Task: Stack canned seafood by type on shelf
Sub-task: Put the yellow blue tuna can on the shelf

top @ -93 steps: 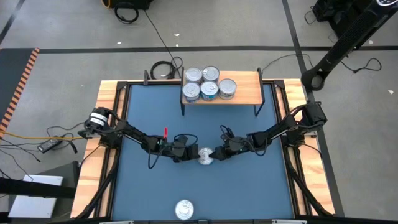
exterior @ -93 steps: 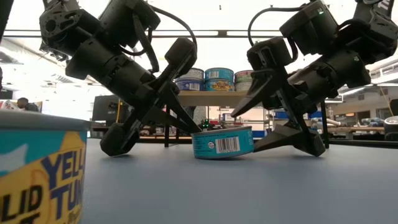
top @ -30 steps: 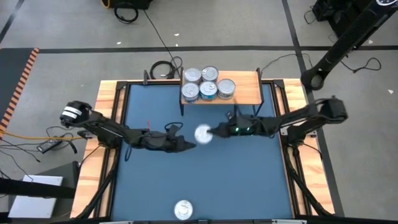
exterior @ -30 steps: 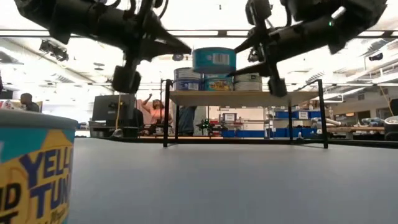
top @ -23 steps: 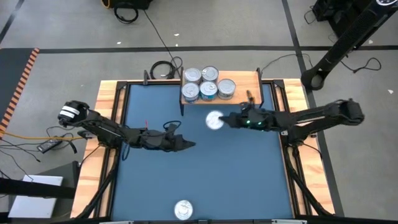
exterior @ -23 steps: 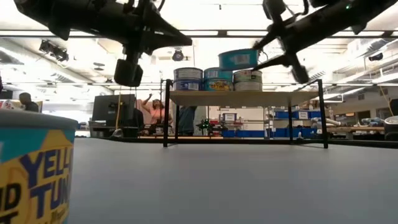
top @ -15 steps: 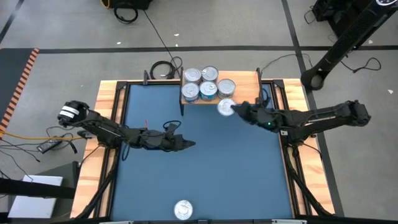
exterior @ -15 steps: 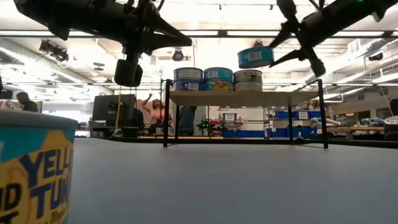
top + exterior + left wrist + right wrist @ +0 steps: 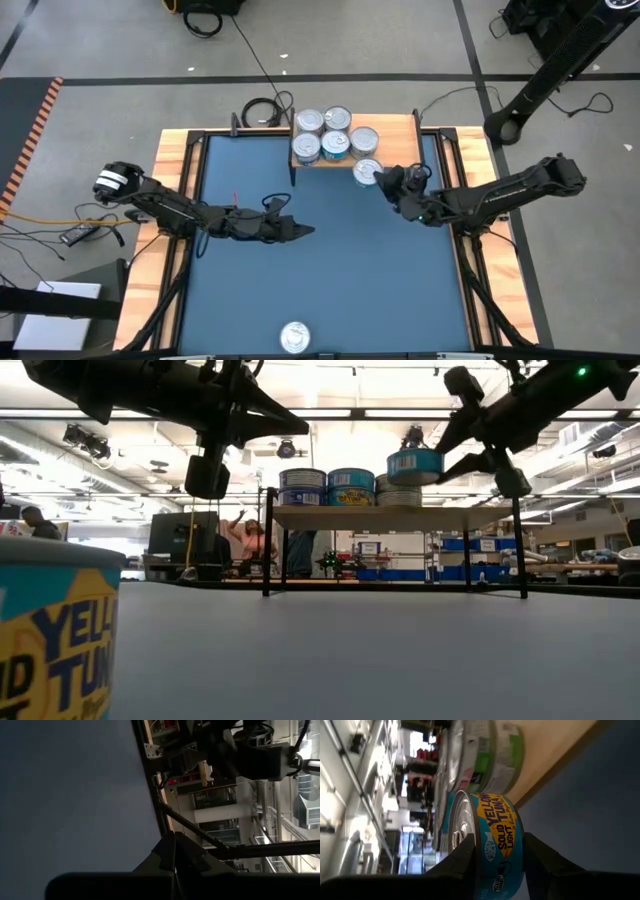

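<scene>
High view: the right gripper (image 9: 372, 177), clamped on a teal yellowfin tuna can (image 9: 366, 171), holds it over the front edge of the light-wood shelf (image 9: 397, 146), at the table's 12 o'clock. Five cans (image 9: 324, 122) crowd the shelf's left two thirds; its right third lies bare. The left gripper (image 9: 303, 231), pinched shut on nothing, hangs above the open blue table (image 9: 400, 280). A lone tuna can (image 9: 296, 337) sits at 6 o'clock.
</scene>
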Robot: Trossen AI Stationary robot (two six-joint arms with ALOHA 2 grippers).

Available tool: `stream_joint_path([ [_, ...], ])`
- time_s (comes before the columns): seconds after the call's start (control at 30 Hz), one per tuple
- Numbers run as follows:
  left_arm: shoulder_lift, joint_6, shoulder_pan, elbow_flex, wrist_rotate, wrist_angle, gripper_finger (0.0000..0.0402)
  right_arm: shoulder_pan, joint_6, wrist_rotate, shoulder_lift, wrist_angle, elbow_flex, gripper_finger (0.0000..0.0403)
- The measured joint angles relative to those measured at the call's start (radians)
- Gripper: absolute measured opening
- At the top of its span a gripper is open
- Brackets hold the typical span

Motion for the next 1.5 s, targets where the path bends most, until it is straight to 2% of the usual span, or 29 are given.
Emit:
stream_joint_path([
  [0.13,0.000,-0.001,0.000,0.000,-0.001,0.008,0.0007,-0.003,0.076,0.031,0.033,-0.003,0.000,0.0114],
  [0.47,-0.001,-0.003,0.000,0.000,-0.007,0.007,0.0007,-0.072,0.072,-0.011,0.064,0.004,0.000,0.0114],
  [1.0,-0.001,0.002,0.000,0.001,-0.007,0.005,0.0007,-0.184,0.008,-0.085,0.071,0.006,0.000,0.0114],
  [1.5,-0.001,0.004,0.000,0.001,-0.008,0.005,0.0007,-0.278,-0.108,-0.171,0.071,0.093,0.000,0.0114],
])
